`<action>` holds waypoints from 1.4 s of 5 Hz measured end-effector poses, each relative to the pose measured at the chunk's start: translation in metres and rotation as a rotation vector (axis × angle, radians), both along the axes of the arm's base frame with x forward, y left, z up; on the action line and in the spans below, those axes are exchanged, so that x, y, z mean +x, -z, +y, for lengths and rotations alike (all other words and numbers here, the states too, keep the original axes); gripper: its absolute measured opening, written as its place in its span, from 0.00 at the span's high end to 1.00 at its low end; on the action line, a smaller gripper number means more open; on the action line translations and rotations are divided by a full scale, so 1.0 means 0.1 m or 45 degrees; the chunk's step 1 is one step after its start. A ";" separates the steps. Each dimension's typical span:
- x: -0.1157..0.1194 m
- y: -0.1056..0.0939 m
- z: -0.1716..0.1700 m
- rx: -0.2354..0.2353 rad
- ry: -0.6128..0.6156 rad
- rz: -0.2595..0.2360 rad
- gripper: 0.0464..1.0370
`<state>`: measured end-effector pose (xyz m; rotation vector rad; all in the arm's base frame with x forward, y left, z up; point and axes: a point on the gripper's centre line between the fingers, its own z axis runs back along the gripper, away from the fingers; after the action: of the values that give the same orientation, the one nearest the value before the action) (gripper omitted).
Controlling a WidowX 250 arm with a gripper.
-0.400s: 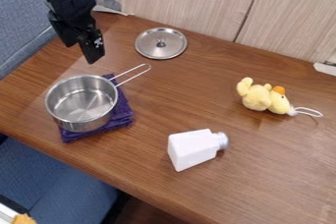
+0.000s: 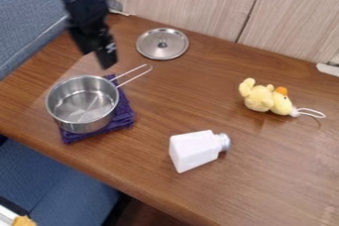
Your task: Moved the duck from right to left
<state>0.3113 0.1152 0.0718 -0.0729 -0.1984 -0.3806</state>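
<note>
The black gripper [image 2: 104, 57] hangs at the upper left, above the table between the pot's handle and the back left edge, well apart from the duck. On the right side of the table lies the yellow plush duck [image 2: 266, 99], with an orange beak and a white loop at its right end. Nothing touches it.
A steel pot [image 2: 83, 105] stands on a folded purple cloth [image 2: 123, 116] at the left, its handle pointing back right. Behind it lies a round metal lid [image 2: 162, 43]. A white bottle [image 2: 197, 149] with a silver cap lies near the front middle. Wooden panels [image 2: 192, 2] border the back.
The arm and gripper have moved a little to the right and slightly down in the view. The duck, pot, lid and bottle have stayed put.
</note>
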 end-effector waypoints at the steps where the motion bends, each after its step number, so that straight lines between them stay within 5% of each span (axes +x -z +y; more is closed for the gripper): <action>1: 0.12 0.01 -0.26 -0.082 0.091 0.021 0.04; 3: 0.33 -0.08 -1.04 -0.055 0.494 -0.020 0.04; 4: 0.40 0.06 -1.52 -0.091 0.644 0.021 0.04; 5: 0.47 0.20 -1.78 -0.113 0.690 0.039 0.04; 7: 0.63 0.43 -1.99 -0.046 0.780 0.003 0.04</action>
<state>0.3739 -0.0841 0.0288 -0.1705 -0.1780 -0.9873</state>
